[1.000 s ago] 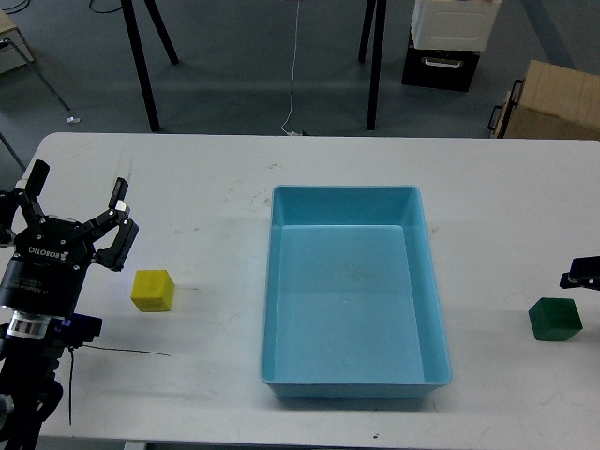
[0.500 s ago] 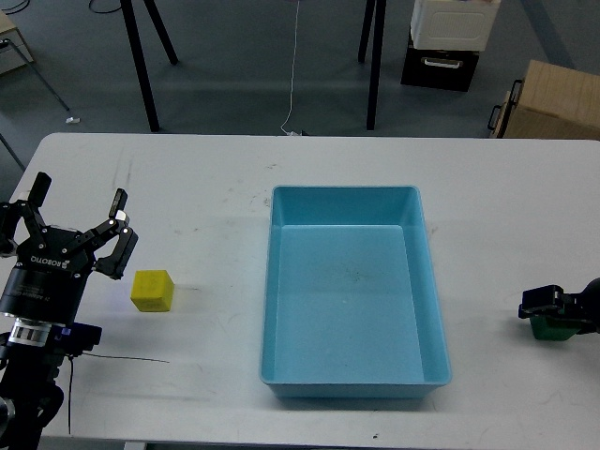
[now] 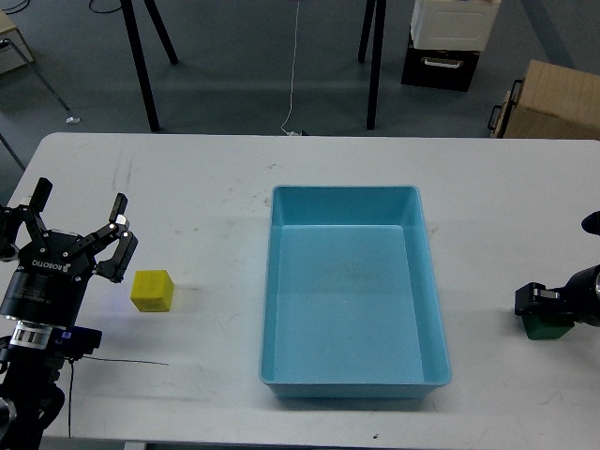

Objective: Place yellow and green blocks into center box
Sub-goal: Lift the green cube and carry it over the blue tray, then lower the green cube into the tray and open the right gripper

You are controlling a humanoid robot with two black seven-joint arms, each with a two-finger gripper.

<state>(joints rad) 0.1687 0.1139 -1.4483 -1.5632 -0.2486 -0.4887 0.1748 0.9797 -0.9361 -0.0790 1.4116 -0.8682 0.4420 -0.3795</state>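
Note:
A yellow block (image 3: 152, 290) lies on the white table (image 3: 206, 206) at the left. My left gripper (image 3: 79, 223) is open and empty, just left of and slightly behind the block, not touching it. An open, empty light-blue box (image 3: 342, 192) stands at the table's centre. A green block (image 3: 544, 327) lies near the right edge, mostly covered by my right gripper (image 3: 536, 303), which sits over its top. The right gripper is dark, and I cannot tell its fingers apart or whether it grips the block.
A thin black cable (image 3: 127, 354) trails on the table in front of the yellow block. Beyond the far edge, on the floor, are black stand legs (image 3: 141, 66), a cardboard box (image 3: 553, 103) and a white and black case (image 3: 450, 37).
My right gripper has come in from the right edge and now covers the green block. My left gripper has drifted slightly toward me, still open.

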